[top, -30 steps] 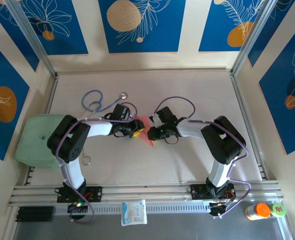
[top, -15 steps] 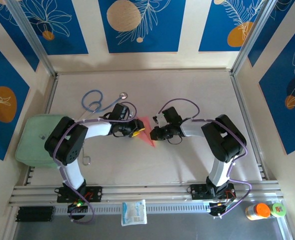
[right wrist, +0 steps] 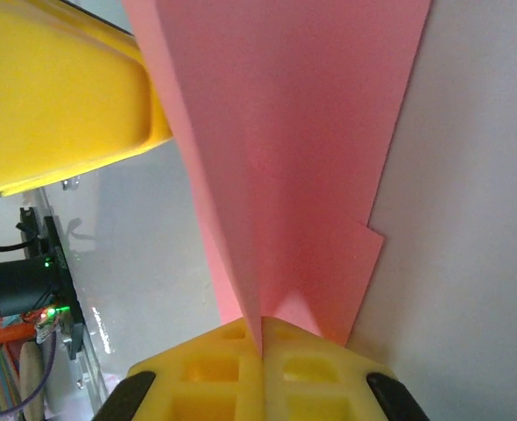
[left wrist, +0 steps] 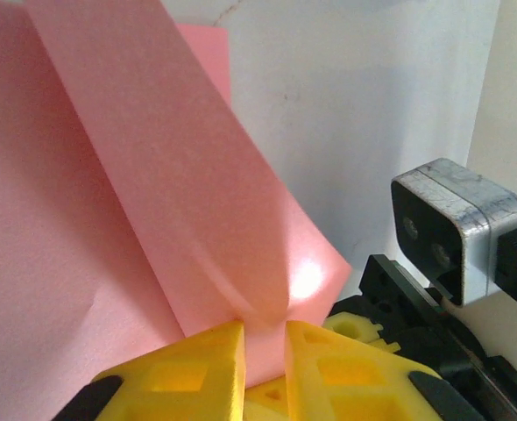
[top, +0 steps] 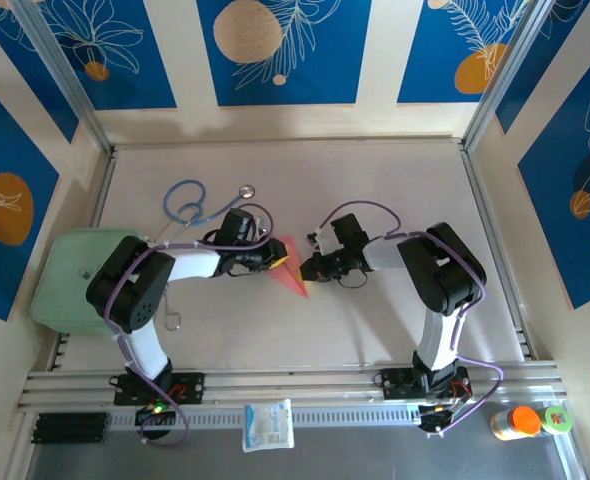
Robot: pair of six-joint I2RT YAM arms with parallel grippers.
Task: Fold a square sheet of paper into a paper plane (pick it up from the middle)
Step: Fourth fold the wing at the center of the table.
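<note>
1. Two grippers meet at mid-table in the top view. The left gripper (top: 272, 262) comes in from the left and the right gripper (top: 306, 268) from the right, close together, with the folded pink paper (top: 293, 272) between them.
2. From above, we note the paper as a narrow pointed shape. Its tip points toward the near side of the table (top: 375, 190), and its wider end sits between the two grippers.
3. Left wrist view: the left gripper's yellow fingers (left wrist: 188, 368) stand at a narrow gap with the paper between them, not pinched. One flap rises away from the fingertips with a soft bend just above them, and a flatter layer lies to its left.
4. Right wrist view: the right gripper's yellow fingers (right wrist: 302, 368) are pressed together on a crease of the paper. Layers fan out from that crease, and a small stepped notch shows on the paper's right edge.
5. Same view: a yellow finger (right wrist: 57, 96) of the left gripper sits at upper left, partly behind the paper's left side.
6. We cannot tell whether the paper rests on the table or is lifted off it.
7. Elsewhere in the top view:
   - A blue stethoscope (top: 190, 205) lies beyond the left arm.
   - A pale green pad (top: 65, 285) sits at the left edge.
   - A white packet (top: 268, 425) lies at the near edge between the bases.
   - An orange-capped bottle (top: 516, 422) stands at the near right corner.
</note>
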